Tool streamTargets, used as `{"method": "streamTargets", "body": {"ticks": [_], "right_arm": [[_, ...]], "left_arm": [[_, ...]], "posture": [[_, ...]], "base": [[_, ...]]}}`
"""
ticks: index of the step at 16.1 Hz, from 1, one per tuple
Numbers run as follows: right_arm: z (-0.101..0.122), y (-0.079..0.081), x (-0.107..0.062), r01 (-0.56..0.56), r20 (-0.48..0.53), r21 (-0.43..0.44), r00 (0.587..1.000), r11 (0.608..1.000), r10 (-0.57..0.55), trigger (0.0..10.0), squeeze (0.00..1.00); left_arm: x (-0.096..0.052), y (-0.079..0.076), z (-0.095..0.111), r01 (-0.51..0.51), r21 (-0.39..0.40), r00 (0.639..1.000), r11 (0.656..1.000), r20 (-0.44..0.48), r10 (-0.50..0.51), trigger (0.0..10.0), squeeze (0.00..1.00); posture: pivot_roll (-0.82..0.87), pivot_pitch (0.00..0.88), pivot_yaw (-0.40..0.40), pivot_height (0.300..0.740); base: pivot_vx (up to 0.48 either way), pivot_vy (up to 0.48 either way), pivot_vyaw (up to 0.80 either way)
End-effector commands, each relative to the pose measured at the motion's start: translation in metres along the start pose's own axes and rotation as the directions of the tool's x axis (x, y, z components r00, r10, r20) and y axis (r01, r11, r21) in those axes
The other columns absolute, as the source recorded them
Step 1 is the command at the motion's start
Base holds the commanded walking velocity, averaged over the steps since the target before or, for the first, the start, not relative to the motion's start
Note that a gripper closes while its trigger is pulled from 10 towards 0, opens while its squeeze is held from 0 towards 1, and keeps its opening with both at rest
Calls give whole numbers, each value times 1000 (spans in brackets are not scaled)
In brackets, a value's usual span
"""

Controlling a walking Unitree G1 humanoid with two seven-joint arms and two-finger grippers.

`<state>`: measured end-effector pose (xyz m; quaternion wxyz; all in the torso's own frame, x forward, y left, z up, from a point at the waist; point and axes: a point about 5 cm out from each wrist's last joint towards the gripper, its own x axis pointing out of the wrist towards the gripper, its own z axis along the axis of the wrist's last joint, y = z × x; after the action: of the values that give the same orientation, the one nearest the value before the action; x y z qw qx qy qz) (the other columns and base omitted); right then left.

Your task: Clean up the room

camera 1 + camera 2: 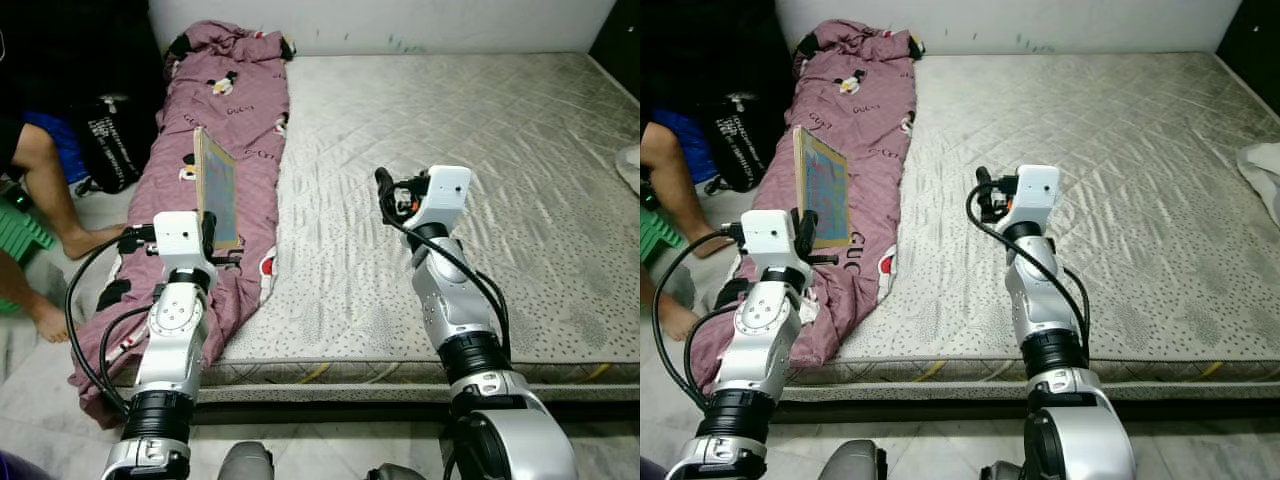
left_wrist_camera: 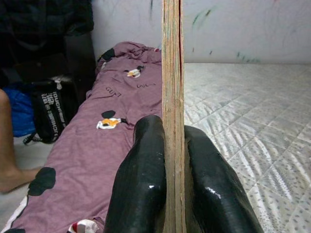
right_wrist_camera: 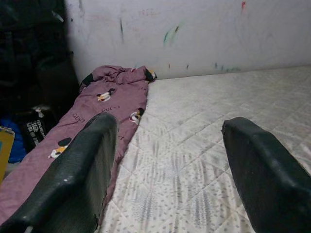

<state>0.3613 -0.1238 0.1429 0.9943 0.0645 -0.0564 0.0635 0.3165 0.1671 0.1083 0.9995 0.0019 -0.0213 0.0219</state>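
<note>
A thin flat book (image 1: 217, 188) stands upright on its edge above the purple blanket (image 1: 225, 120), pinched at its lower end between the two black fingers (image 2: 141, 184) of the left gripper (image 1: 211, 232), which is clamped tight on it; in the left wrist view the book's edge rises straight up between the fingers. Its colourful cover faces the mattress side. The blanket, printed with small cartoon figures, lies in a long heap down the left edge of the grey quilted mattress (image 1: 480, 150) and spills over that edge toward the floor. The right gripper (image 1: 385, 190) hovers over the middle of the mattress, well apart from the book, its fingers (image 3: 87, 170) spread wide with nothing between them. Beside the blanket, on the floor to the left, sits a black bag (image 1: 112, 140) with white lettering, and a person's bare legs (image 1: 50, 200) show near it, next to something green (image 1: 20, 235). A white cloth (image 1: 1265, 170) lies at the mattress's far right edge.
</note>
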Motion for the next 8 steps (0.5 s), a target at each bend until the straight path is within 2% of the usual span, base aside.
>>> {"method": "streamTargets", "body": {"ticks": [1, 2, 8], "right_arm": [[-1, 3, 0, -19, -2, -14, 1000, 1000, 18, 10000, 0], [-1, 3, 0, -17, -3, -15, 1000, 1000, 17, 10000, 0], [-3, 2, 0, -9, -13, -22, 1000, 1000, 8, 10000, 0]], "left_arm": [[2, 0, 10, 7, 3, 999, 1000, 43, -7, 10000, 0], [2, 0, 10, 5, 2, 999, 1000, 41, -6, 10000, 0], [2, 0, 9, 2, -6, 999, 1000, 36, -2, 10000, 0]], "posture": [[48, 0, 20, 740], [47, 0, 20, 740], [46, 0, 18, 740]], "base": [[0, -270, 513], [0, 0, 506], [0, 0, 0]]}}
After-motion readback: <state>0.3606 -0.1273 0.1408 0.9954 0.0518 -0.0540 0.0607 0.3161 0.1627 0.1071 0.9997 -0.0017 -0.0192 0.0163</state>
